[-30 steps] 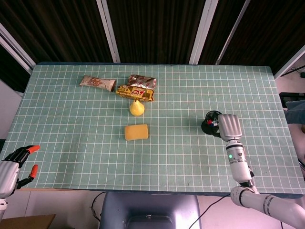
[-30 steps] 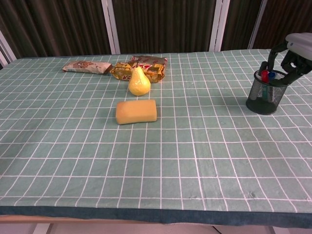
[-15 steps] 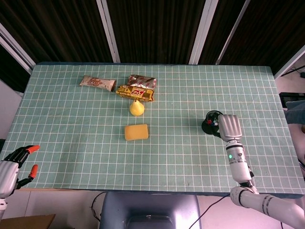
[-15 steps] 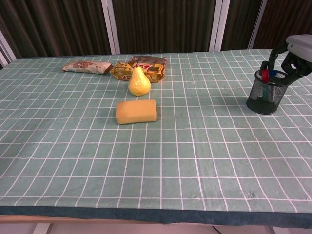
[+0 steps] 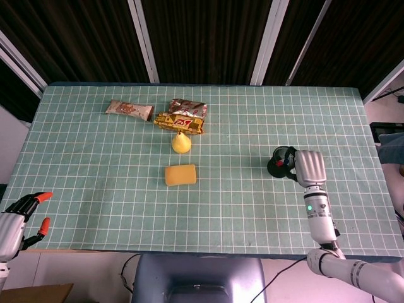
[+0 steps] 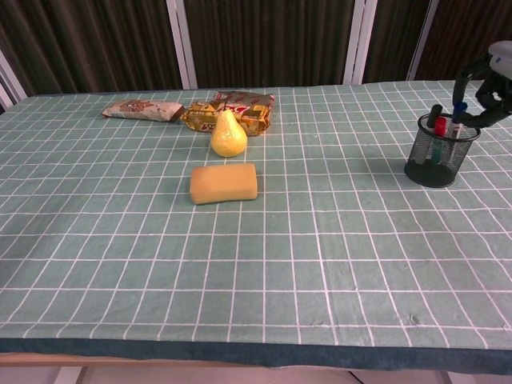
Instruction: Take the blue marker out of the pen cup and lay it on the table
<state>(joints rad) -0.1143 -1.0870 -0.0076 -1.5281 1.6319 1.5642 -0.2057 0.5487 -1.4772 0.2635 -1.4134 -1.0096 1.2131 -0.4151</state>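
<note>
Right hand (image 6: pixel 490 88) risen, fingers (image 6: pixel 462 82) pinching blue marker (image 6: pixel 457 112) above pen cup (image 6: pixel 440 152).

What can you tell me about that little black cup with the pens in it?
The pen cup is a small round holder of black wire mesh, standing upright on the green gridded table near its right side. Marker tips stick out of the top: a blue marker, a red one and a dark one. The right hand is at the rim, its fingers around the blue marker's top; whether it touches the cup itself cannot be told.
</note>
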